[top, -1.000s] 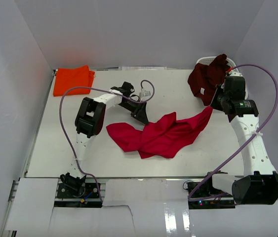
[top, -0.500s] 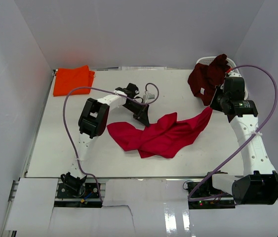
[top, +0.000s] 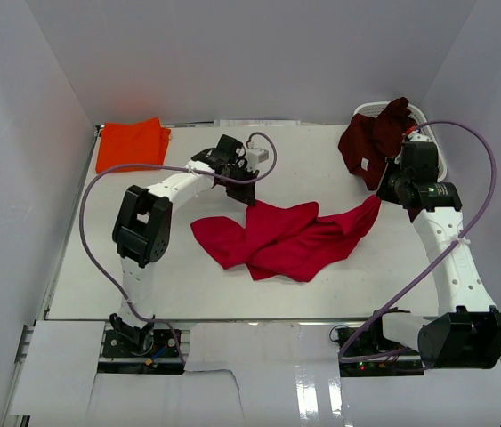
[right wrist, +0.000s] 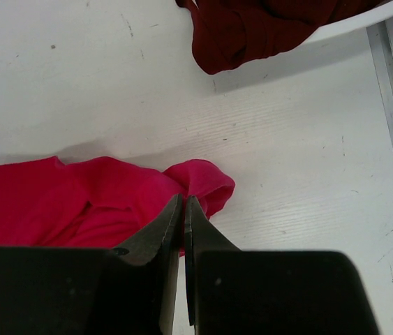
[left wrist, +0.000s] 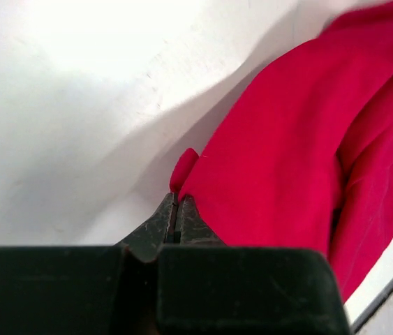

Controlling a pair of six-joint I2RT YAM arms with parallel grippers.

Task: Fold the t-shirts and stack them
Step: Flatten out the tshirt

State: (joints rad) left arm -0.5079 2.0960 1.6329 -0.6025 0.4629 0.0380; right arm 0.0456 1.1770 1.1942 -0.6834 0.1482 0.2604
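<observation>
Fingertips pinched tight on both sides: left gripper is clamped on a nub at the far edge of the crimson t-shirt, while right gripper is closed on its right-hand corner, holding that end well off the worktop. Two opposite holds look set to pull the rumpled cloth taut and flat mid-worktop before any fold. Orange t-shirt lies folded in the far left corner, likely the stack's base. Maroon t-shirt waits draped over the basket at the far right corner.
</observation>
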